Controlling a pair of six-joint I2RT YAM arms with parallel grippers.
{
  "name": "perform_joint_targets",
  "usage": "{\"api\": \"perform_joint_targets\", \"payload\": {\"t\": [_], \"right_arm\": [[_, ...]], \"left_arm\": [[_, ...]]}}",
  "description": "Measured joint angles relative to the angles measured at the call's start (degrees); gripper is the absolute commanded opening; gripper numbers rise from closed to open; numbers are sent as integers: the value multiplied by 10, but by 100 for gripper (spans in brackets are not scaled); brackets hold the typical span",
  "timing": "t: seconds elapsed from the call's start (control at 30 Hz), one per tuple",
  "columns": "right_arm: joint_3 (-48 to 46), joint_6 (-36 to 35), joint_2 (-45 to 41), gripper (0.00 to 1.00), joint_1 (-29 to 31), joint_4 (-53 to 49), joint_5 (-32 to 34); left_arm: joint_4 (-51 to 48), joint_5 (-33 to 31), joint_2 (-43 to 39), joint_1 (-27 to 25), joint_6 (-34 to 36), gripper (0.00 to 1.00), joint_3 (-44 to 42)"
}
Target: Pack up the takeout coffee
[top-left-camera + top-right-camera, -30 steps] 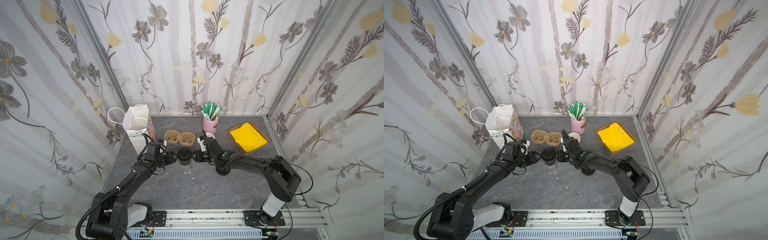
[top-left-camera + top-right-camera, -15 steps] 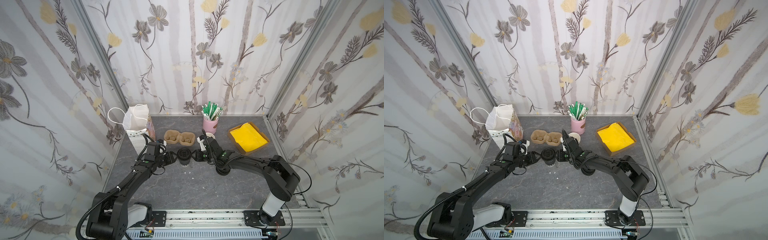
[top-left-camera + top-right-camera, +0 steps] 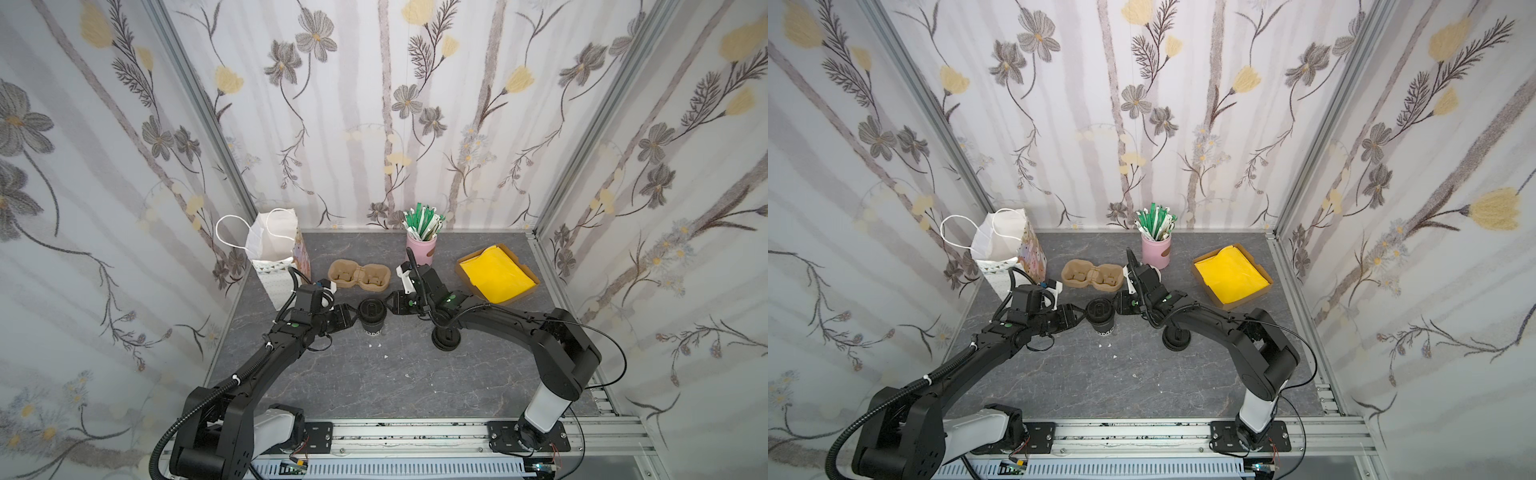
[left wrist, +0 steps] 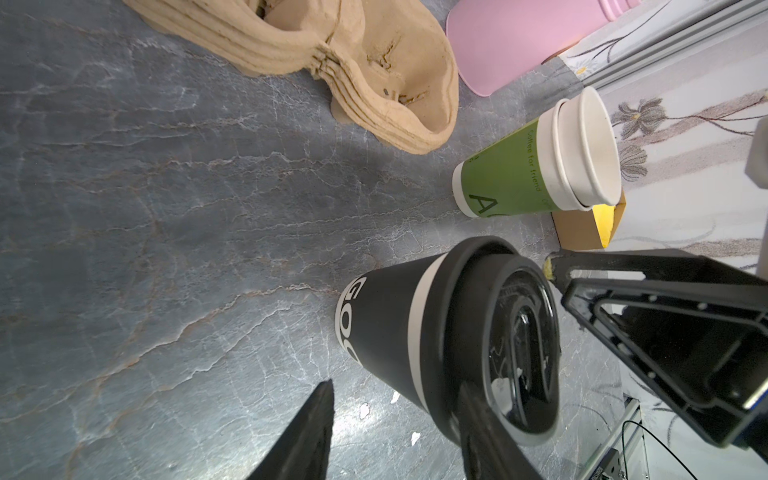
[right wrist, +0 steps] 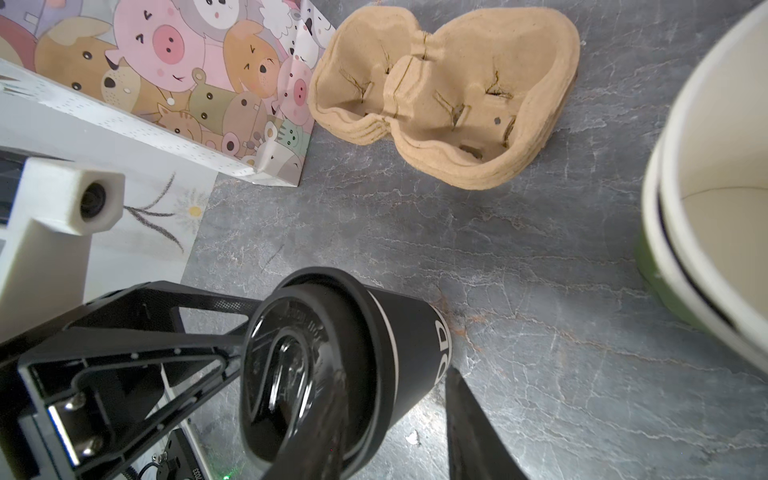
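Observation:
The takeout coffee (image 3: 371,314) (image 3: 1100,314) is a black paper cup with a black domed lid, standing upright mid-table. My left gripper (image 3: 354,320) (image 4: 399,384) comes at it from the left, turned on its side. Its upper finger (image 4: 482,428) lies across the lid's rim, and its lower finger (image 4: 316,428) stands beside the cup wall with a gap. My right gripper (image 3: 388,305) (image 5: 392,374) mirrors this from the right, with one finger (image 5: 320,428) over the lid and the other apart from the cup. Both are open, and neither clamps the cup.
A white handled bag (image 3: 274,249) stands at the back left, and a brown pulp cup carrier (image 3: 359,275) lies behind the cup. At the back are a pink pot of sticks (image 3: 422,247), a green stack of lidless cups (image 4: 536,166) and a box of yellow napkins (image 3: 496,276). Loose black lids (image 3: 446,338) lie under my right arm.

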Motion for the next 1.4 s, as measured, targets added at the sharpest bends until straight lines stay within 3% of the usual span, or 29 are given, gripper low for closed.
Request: {"api": "perform_joint_targets", "payload": {"t": [0.67,1.4], "right_arm": [[21,-8,21,38,-4,-4,-11],[-41,9,-19,38,18,16,-18]], "left_arm": [[-1,-9,-47,-2,-19,50,-27],[-3,-9,3,-2,-21,51,2]]}}
